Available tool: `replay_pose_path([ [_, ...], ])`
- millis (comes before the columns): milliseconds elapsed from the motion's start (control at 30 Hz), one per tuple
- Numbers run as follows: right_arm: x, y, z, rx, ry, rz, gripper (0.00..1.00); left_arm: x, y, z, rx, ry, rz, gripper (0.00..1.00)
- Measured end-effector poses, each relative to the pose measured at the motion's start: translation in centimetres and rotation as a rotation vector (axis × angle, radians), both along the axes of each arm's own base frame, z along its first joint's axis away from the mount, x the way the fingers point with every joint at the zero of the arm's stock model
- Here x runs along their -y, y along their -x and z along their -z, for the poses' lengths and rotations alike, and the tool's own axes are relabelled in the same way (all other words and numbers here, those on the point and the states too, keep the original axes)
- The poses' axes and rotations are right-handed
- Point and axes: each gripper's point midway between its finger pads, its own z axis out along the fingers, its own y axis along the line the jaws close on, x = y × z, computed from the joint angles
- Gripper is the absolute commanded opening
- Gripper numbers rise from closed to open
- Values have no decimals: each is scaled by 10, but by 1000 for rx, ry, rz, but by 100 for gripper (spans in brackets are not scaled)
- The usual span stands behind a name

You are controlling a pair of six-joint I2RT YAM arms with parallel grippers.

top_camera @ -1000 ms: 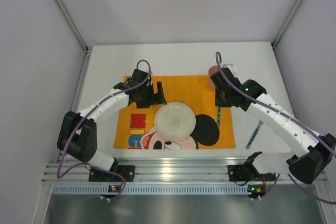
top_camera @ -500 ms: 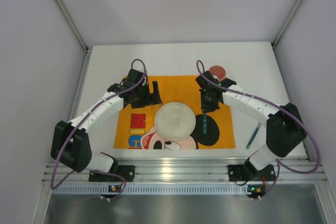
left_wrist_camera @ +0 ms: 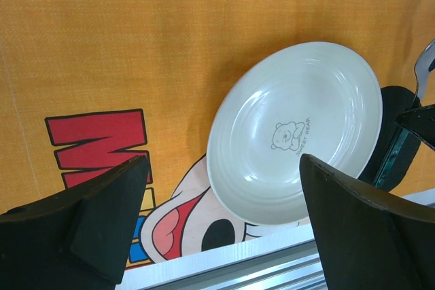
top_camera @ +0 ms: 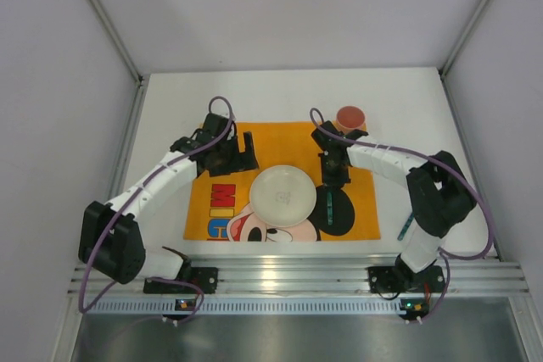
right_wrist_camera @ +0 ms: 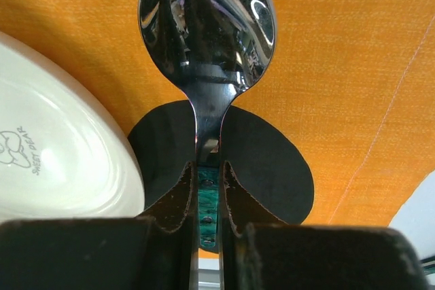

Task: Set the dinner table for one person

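White bench [top_camera: 280, 91] under everything, with an orange Mickey Mouse placemat [top_camera: 288, 137] spread across its middle, closer to the near edge than the far one. On the placemat, toward the near edge, a white plate [top_camera: 283, 196], empty, with a small bear print at its centre. At the placemat's far right corner, a red cup [top_camera: 349, 116]. Toward the right edge, well apart from the plate, a green-handled utensil [top_camera: 407, 225] lying on bare bench near the placemat's near right corner, partly hidden by the arm.

Over the placemat just right of the plate, right pincer [top_camera: 333, 171] closed on a spoon [top_camera: 327, 203]. From the wrist camera: both fingers [right_wrist_camera: 183, 195] clamped on the green handle, steel bowl out past the tips, black Mickey ear beneath. In the overhead view, handle running from the pincer toward the near edge. Touching the cloth or not: cannot tell.

Above the placemat's far left part, left pincer [top_camera: 242, 152] spread wide and empty, apart from the plate. From its wrist camera, plate framed between the two dark fingers [left_wrist_camera: 102, 215], red lettering beside the left one.
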Motion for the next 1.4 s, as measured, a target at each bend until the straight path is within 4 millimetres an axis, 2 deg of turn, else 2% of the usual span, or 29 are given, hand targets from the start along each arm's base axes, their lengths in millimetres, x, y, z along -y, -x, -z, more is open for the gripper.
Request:
replay_pose_path([
  [133, 2, 1, 3, -12, 10, -9, 17, 0, -1, 6, -16, -7, 0, 98],
  [167, 2, 1, 3, -12, 11, -11, 24, 1, -1, 8, -23, -10, 0, 98],
  [233, 3, 1, 3, -12, 12, -15, 30, 1, -1, 12, -34, -12, 2, 98],
  [267, 4, 1, 3, -11, 14, -18, 37, 2, -1, 13, -38, -13, 3, 98],
  [367, 5, 2, 3, -16, 21, -28, 41, 3, -2, 15, -45, -12, 4, 98],
  [533, 7, 3, -7, -23, 29, -38, 41, 6, -8, 14, -42, -5, 5, 98],
  [600, 5, 0, -21, 0, 14, -46, 41, 8, -10, 14, -43, -3, 6, 97],
  [667, 2, -4, -46, 53, -17, -51, 45, 9, -12, 14, -43, -1, 7, 97],
  [800, 8, -13, -120, 234, -99, -36, 50, 12, -15, 16, -49, 3, 12, 97],
  [867, 29, -16, -149, 305, -142, 19, 50, 13, -16, 17, -53, 5, 12, 96],
  [933, 77, -24, -160, 347, -142, 161, 50, 15, -17, 18, -55, 10, 11, 96],
  [1000, 146, -24, -149, 344, -92, 375, 50, 16, -18, 19, -55, 16, 10, 96],
  [1067, 194, -9, -122, 267, -32, 541, 54, 19, -20, 21, -60, 22, 14, 96],
  [1100, 210, 3, -104, 203, -8, 605, 54, 21, -21, 22, -65, 24, 16, 95],
  [1167, 226, 25, -73, 91, -8, 696, 54, 25, -24, 26, -74, 31, 23, 95],
  [1267, 237, 58, -35, -60, -74, 839, 54, 28, -27, 29, -84, 36, 29, 95],
  [1333, 241, 77, -17, -142, -89, 913, 55, 31, -27, 29, -84, 43, 35, 95],
  [1400, 241, 86, -9, -186, -92, 934, 55, 32, -28, 28, -79, 50, 40, 95],
])
